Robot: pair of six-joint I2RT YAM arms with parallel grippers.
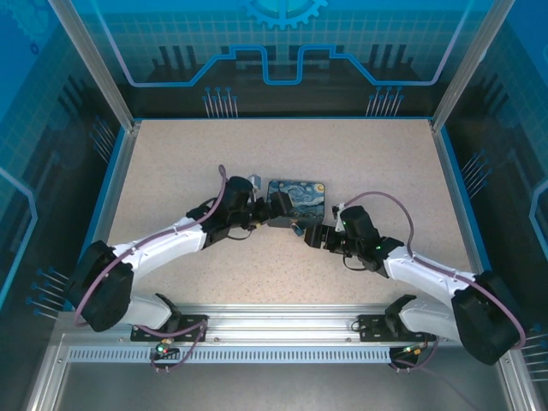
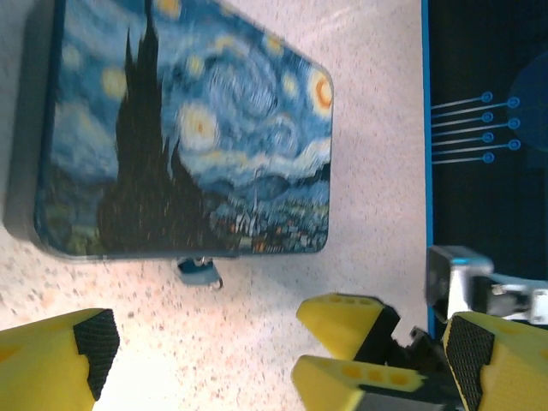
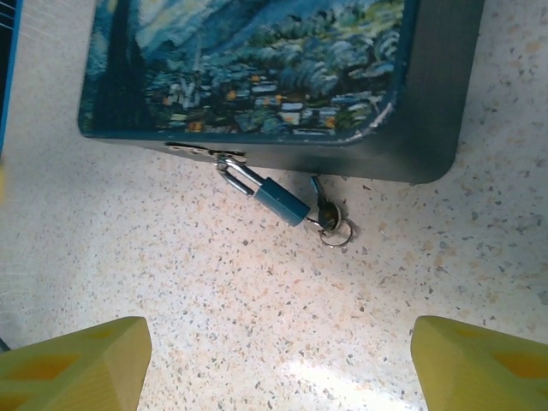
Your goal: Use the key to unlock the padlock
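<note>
One padlock (image 3: pixel 281 200), one key (image 3: pixel 325 212), one box (image 3: pixel 257 68). We see the padlock against the box front, key at its end. Left gripper (image 2: pixel 278 347) and right gripper (image 3: pixel 274 368) gape empty, padlock clear ahead of both.

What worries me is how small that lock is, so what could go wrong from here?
1. The key lies close beside the box; the open right end effector may shove it rather than pinch it.
2. The padlock is only hooked through the box's hasp and could swivel away when touched.
</note>
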